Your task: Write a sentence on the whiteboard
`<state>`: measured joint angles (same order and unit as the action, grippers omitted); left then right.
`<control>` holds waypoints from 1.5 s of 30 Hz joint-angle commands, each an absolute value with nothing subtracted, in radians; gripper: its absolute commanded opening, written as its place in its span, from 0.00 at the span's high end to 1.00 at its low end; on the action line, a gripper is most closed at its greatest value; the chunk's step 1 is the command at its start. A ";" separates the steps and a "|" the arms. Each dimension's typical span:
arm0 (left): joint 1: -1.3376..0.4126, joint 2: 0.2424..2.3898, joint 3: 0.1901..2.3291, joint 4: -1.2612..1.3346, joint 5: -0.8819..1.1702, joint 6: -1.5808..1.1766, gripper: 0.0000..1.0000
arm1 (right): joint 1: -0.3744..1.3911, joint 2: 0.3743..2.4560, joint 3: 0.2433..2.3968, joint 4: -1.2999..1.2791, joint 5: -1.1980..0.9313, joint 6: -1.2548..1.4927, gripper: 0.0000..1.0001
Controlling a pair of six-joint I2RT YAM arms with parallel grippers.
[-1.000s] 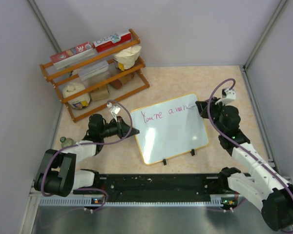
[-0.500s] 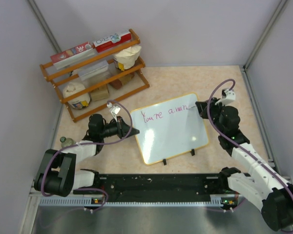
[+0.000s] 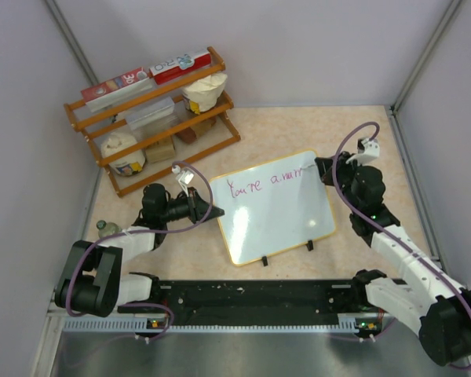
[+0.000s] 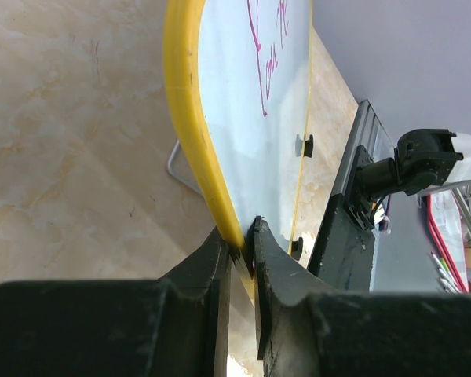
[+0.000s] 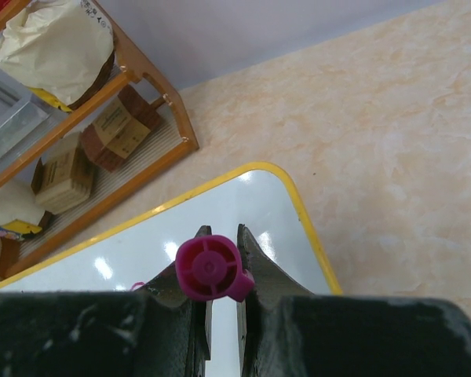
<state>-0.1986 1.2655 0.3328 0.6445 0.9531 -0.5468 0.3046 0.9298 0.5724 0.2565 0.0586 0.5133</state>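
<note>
step: mid-sentence, first line | left gripper (image 4: 242,239) pinches whiteboard (image 3: 275,206) rim, steadying | right gripper (image 5: 222,236) clenches magenta marker (image 5: 209,269) near far-right corner | next: probably drop to a fresh line

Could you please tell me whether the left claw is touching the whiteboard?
Touching: in the left wrist view, the left claw pinches the yellow rim of the whiteboard.

L claw (image 3: 217,210) on whiteboard (image 3: 276,214) left edge; R claw (image 3: 320,168) at far corner
</note>
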 commanded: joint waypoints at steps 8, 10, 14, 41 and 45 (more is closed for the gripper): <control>-0.199 1.255 0.336 0.669 0.910 -0.462 1.00 | 0.298 0.931 0.611 0.255 0.097 0.497 1.00; -0.199 1.253 0.336 0.669 0.908 -0.463 1.00 | 0.298 0.928 0.607 0.252 0.100 0.499 1.00; -0.201 1.255 0.336 0.669 0.908 -0.462 1.00 | 0.298 0.919 0.598 0.249 0.100 0.499 1.00; -0.199 1.253 0.334 0.670 0.911 -0.465 1.00 | 0.298 0.911 0.584 0.268 0.112 0.518 1.00; -0.199 1.256 0.334 0.670 0.911 -0.465 1.00 | 0.298 0.923 0.572 0.268 0.110 0.520 1.00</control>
